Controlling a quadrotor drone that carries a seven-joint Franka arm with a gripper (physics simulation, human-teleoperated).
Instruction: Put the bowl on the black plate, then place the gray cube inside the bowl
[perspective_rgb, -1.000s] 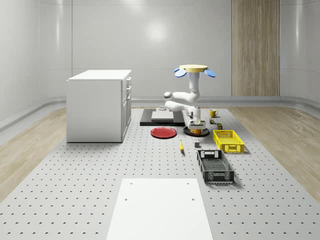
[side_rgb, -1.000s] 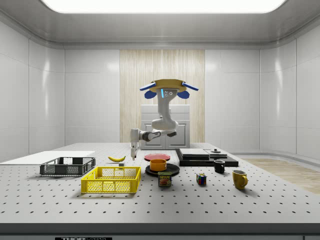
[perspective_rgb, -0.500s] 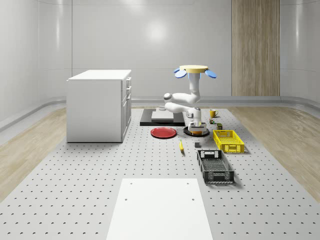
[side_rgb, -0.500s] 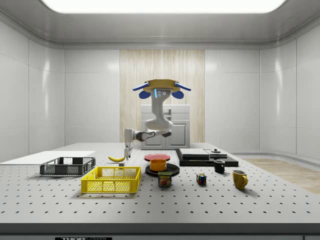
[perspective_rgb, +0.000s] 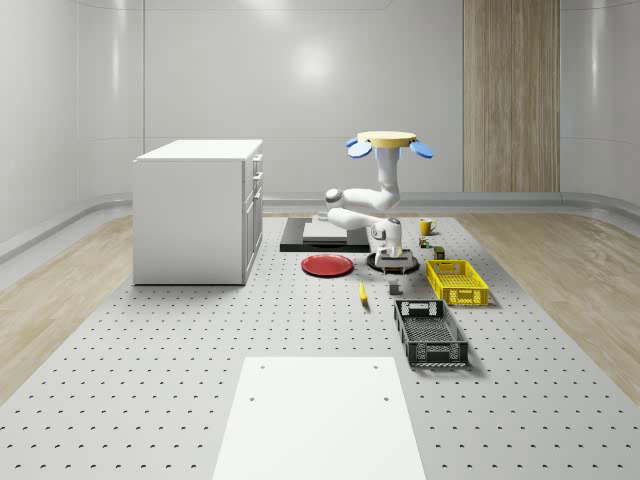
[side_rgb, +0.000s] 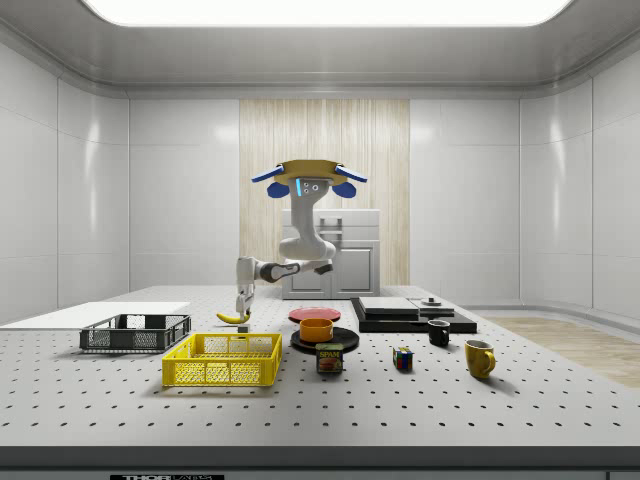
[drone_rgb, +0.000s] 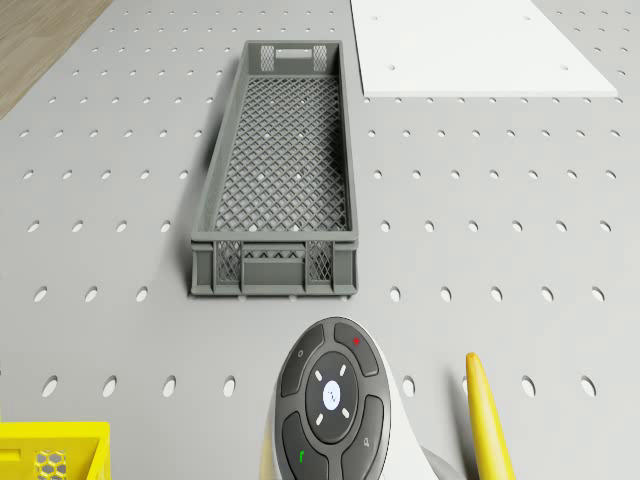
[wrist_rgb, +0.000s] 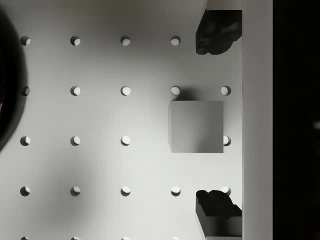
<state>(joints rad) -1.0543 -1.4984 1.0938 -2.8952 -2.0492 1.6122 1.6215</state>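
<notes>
The orange bowl (side_rgb: 316, 329) sits on the black plate (side_rgb: 325, 341). The small gray cube (wrist_rgb: 196, 126) lies on the perforated table just beyond that plate's rim (wrist_rgb: 4, 90). My gripper (wrist_rgb: 218, 124) is open and hangs a little above the cube, one fingertip (wrist_rgb: 218, 32) on each side of it and nothing held. In the side view the gripper (side_rgb: 243, 312) is low, to the left of the bowl. The drone (perspective_rgb: 390, 140) hovers above the plate area, arm reaching down toward the cube (perspective_rgb: 395, 289).
A yellow crate (perspective_rgb: 457, 281) and a gray mesh crate (drone_rgb: 278, 170) stand close to the cube; a banana (drone_rgb: 487, 420) lies on its other side. A red plate (perspective_rgb: 327, 265), a white cabinet (perspective_rgb: 198, 210), a can (side_rgb: 330, 358) and mugs (side_rgb: 479, 357) are further off.
The drone and arm have moved toward the side view's left, away from the bowl. The gripper has come down over the gray cube. Bowl and plate have not moved.
</notes>
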